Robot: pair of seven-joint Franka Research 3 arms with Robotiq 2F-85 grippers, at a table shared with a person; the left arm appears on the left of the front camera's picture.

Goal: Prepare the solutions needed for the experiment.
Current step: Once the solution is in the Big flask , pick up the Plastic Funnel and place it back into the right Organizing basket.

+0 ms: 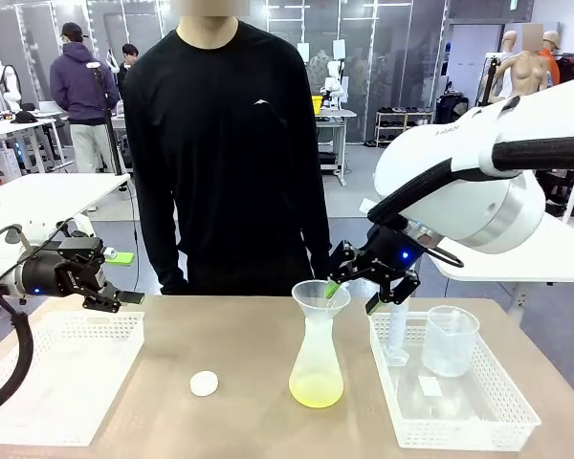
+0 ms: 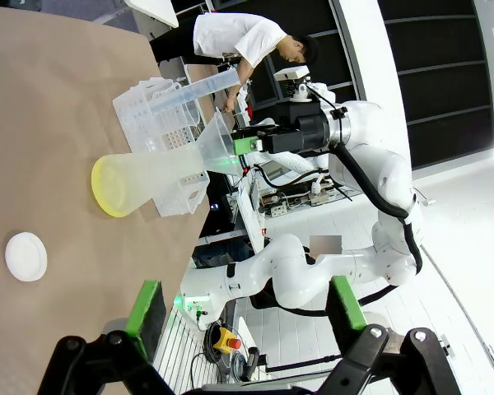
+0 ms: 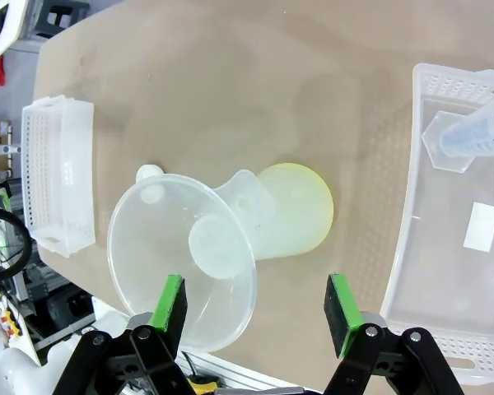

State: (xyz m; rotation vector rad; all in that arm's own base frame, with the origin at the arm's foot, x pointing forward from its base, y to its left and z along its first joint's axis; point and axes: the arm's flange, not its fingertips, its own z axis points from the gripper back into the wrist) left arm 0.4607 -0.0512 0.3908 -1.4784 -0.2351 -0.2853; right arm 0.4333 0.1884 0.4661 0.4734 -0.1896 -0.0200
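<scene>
A clear conical flask (image 1: 316, 359) stands mid-table with the solutions, a shallow yellow-green layer (image 1: 316, 389), at its bottom. A clear funnel (image 1: 320, 295) sits in its neck. My right gripper (image 1: 352, 296) hovers at the funnel's right rim. In the right wrist view the gripper (image 3: 255, 304) is open, and the near part of the funnel (image 3: 181, 255) lies between its fingers, above the yellow flask bottom (image 3: 300, 210). At the left, my left gripper (image 1: 115, 298) is open over a white basket (image 1: 53, 382). Its own view (image 2: 247, 309) shows nothing between the fingers.
A small white round cap (image 1: 204, 383) lies on the table left of the flask. The clear tray (image 1: 478, 411) at the right holds a graduated cylinder (image 1: 397, 335) and a beaker (image 1: 450, 339). A person in black (image 1: 225, 143) stands at the far edge.
</scene>
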